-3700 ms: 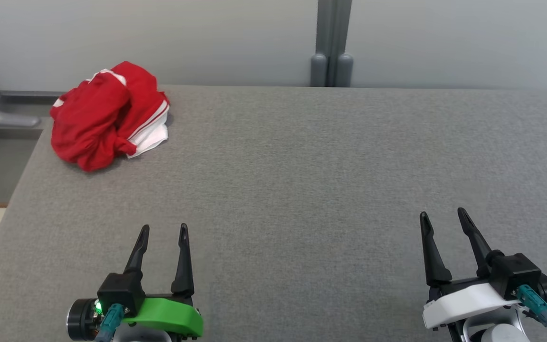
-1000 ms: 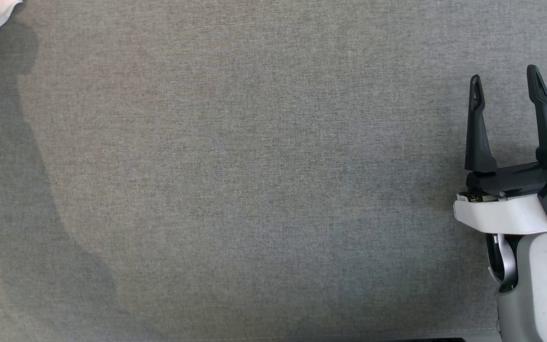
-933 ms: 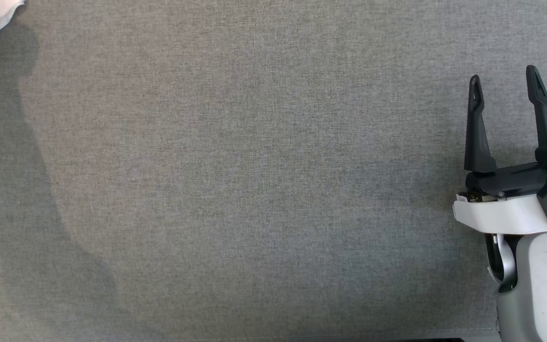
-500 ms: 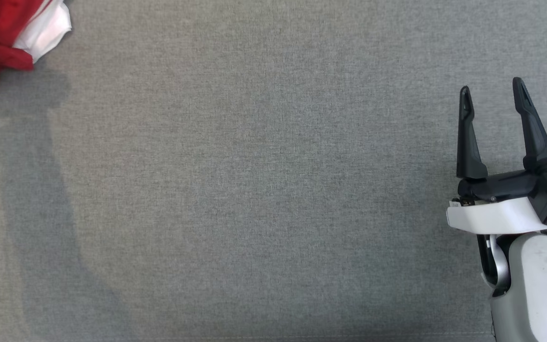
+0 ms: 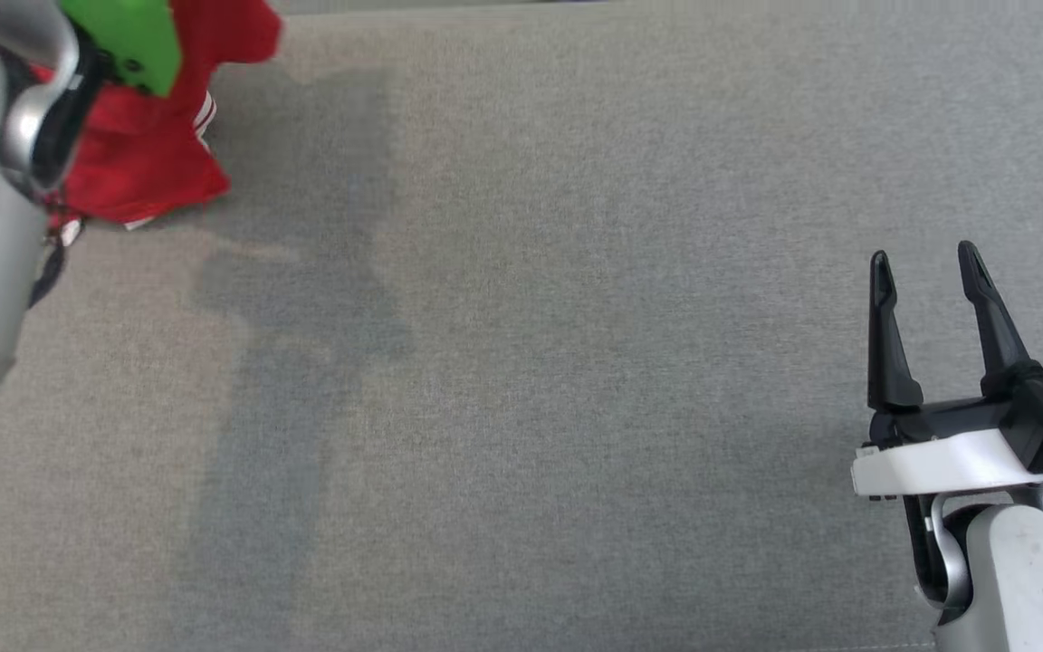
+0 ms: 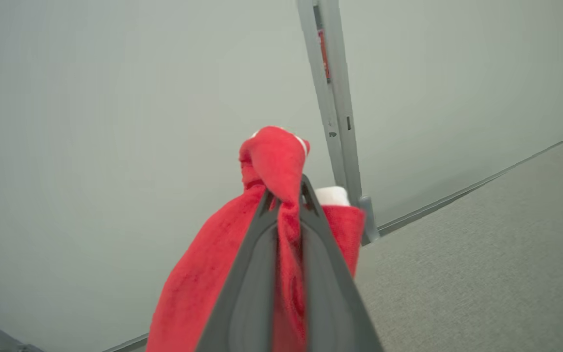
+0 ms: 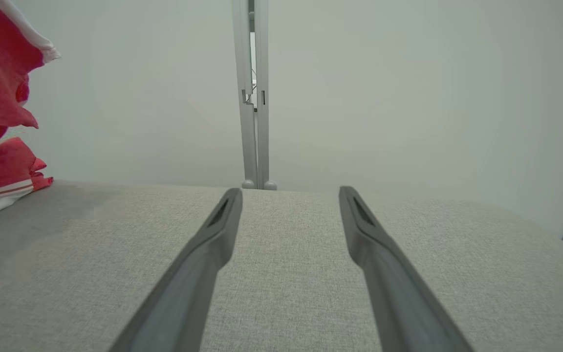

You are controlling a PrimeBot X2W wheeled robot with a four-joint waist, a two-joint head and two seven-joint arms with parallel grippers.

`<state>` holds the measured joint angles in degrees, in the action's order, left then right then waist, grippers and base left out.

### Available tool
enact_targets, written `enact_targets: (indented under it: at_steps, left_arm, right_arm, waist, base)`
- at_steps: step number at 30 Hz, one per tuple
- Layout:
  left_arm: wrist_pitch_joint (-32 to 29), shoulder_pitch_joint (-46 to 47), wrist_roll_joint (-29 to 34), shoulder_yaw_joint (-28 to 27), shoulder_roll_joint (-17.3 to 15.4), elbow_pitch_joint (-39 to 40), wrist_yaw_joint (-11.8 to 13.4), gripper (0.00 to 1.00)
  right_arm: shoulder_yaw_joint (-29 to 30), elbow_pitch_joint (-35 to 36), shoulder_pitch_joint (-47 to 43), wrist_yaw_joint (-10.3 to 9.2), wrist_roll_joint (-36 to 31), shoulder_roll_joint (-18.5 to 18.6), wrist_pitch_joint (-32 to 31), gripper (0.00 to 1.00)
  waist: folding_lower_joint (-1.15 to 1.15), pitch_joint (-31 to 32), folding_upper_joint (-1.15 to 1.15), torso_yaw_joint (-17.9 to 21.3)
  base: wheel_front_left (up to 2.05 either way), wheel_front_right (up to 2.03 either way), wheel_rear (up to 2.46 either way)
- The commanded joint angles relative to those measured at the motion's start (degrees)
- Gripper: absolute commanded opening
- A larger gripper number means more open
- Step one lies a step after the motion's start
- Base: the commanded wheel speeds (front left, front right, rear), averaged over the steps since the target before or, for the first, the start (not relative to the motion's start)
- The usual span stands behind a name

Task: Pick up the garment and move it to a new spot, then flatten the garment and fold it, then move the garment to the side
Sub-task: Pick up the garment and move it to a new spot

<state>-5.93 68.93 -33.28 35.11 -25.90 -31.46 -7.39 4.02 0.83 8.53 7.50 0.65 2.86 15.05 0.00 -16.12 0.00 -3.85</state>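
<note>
I count one red garment [image 5: 146, 154], one table [image 5: 576, 362], one grey post [image 7: 252, 98] behind it. Two grippers on my rig: left gripper [image 6: 286, 190], right gripper [image 5: 924, 263]. Two dark fingers [image 7: 198, 274] each, four total.

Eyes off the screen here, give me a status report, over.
Left gripper shut on garment, mostly raised, lower end on table. Right gripper open, empty. Nothing seen in the way.

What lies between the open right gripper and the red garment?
Bare grey table, crossed by a shadow, separates right gripper and garment in the head view.
</note>
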Motion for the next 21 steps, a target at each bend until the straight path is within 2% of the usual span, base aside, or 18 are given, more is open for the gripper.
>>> enact_targets:
  at_steps: [1,6,13,21]
  left_arm:
    - [0.1,0.3,-4.0,1.8,2.7,2.5,-0.1,0.0]
    - [2.5,-3.6,-8.9,5.6,8.2,4.0,-0.1,0.0]
    - [10.6,-11.8,-12.8,10.5,16.3,-0.1,-0.1,0.0]
    - [19.1,-21.4,-14.6,12.8,20.9,-10.9,-0.1,0.0]
  right_arm:
    - [0.0,-0.2,-1.4,-0.02,1.1,0.1,0.2,1.0]
    - [-0.2,-0.6,-2.1,-0.02,2.4,0.1,0.2,1.0]
    - [0.0,-0.4,-2.4,-0.02,3.9,0.0,0.2,1.0]
    - [-0.5,-0.8,-1.3,-0.02,5.0,0.0,0.2,1.0]
  waist:
    - [0.0,5.3,0.0,4.0]
    - [0.0,6.4,0.0,7.6]
    - [0.0,4.2,0.0,11.6]
    - [0.0,1.0,0.0,12.9]
  base:
    - [0.0,0.0,0.0]
    - [0.0,0.0,0.0]
    - [0.0,0.0,0.0]
    - [0.0,0.0,0.0]
